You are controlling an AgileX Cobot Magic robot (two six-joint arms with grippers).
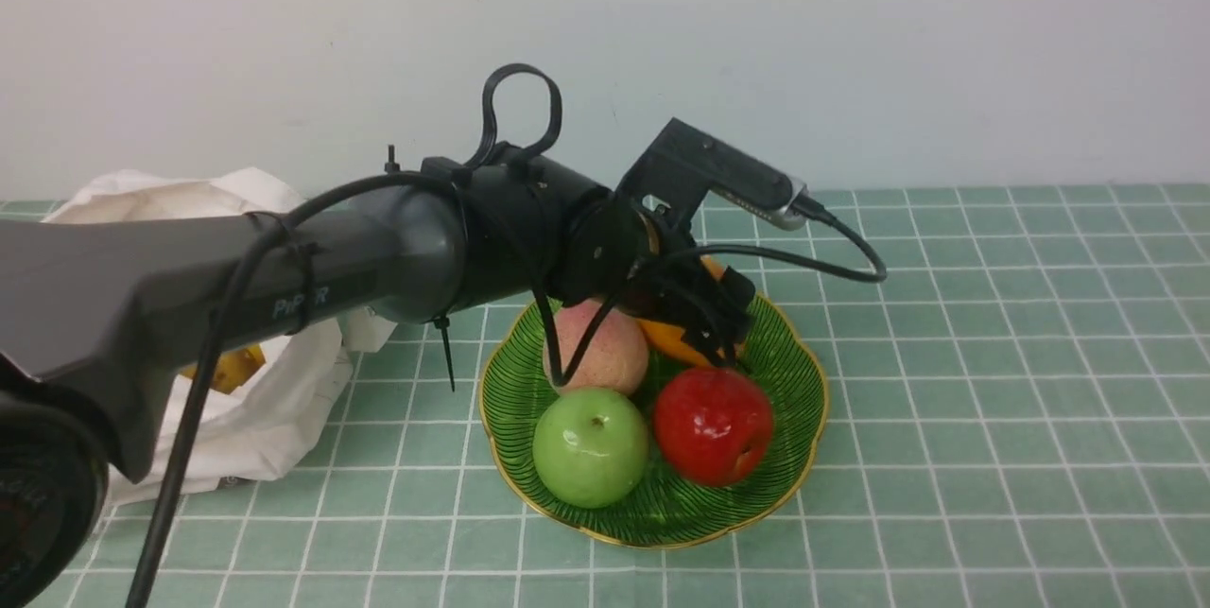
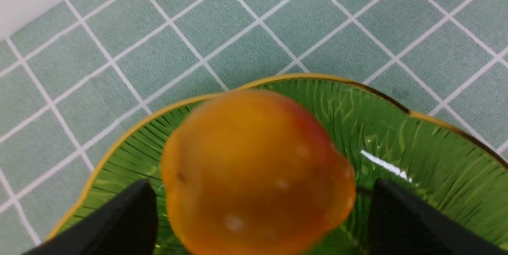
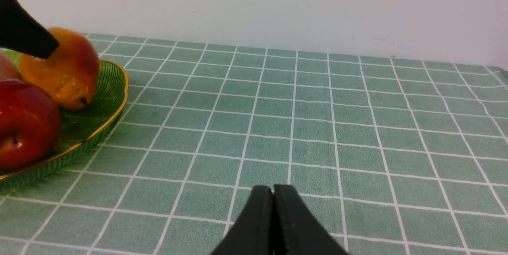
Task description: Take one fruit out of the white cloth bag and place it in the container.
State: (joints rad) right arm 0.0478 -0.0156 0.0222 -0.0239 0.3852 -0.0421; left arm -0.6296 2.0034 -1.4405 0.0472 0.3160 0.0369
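Green checked tablecloth (image 3: 357,128), white wall (image 3: 278,5); my left gripper (image 2: 262,191) looks spread around the fruit (image 2: 254,160), right gripper (image 3: 273,191) pinched together.

This looks like a robotics lab's test bench rather than a home. A bare white wall (image 1: 851,41) closes the scene at 12 o'clock, and the worktop (image 1: 993,400) wears a green checked cloth set with staged props: a green glass dish (image 1: 794,457) of glossy apples (image 1: 591,447) at centre and a white cloth bag (image 1: 255,438) at 9 o'clock. The left arm (image 1: 189,277), lying across the view from 8 o'clock, carries zip-tied cables (image 1: 167,495) and a bolted-on wrist camera (image 1: 756,187).
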